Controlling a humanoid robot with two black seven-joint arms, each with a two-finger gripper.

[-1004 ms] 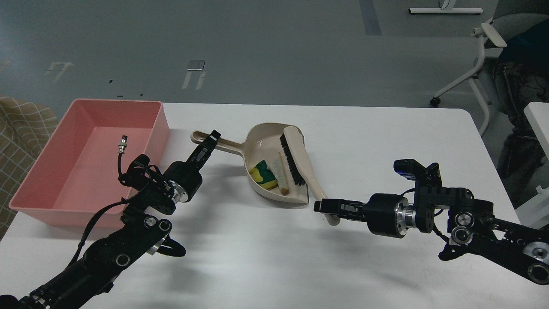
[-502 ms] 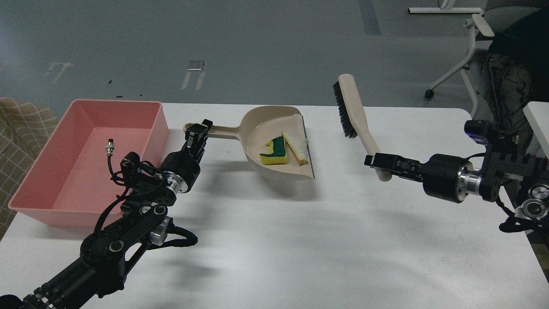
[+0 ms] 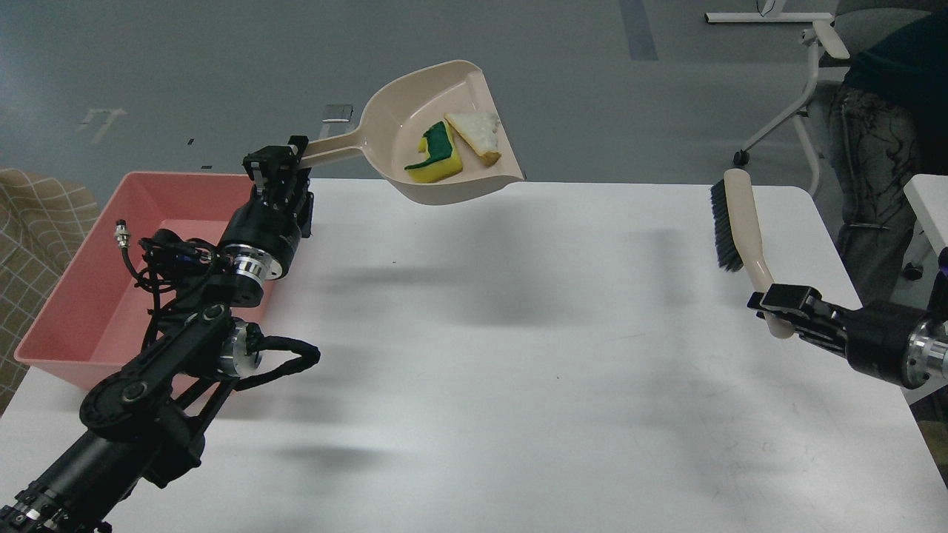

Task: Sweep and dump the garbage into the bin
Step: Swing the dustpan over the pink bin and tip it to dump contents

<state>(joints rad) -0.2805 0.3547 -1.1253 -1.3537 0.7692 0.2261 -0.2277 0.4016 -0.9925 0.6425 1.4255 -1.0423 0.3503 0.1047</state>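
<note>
Above the desk (image 3: 518, 333), my left end effector (image 3: 278, 164) is clamped on the handle of the beige dustpan (image 3: 437, 141), which hangs in the air just right of the pink bin (image 3: 67, 296). Both bits of garbage lie in the pan: the yellow-and-green sponge piece (image 3: 435, 155) and, touching it, the whitish strip (image 3: 475, 133). Over the desk's right edge, my right end effector (image 3: 778, 307) grips the brush (image 3: 740, 229) by its handle, bristles facing left.
</note>
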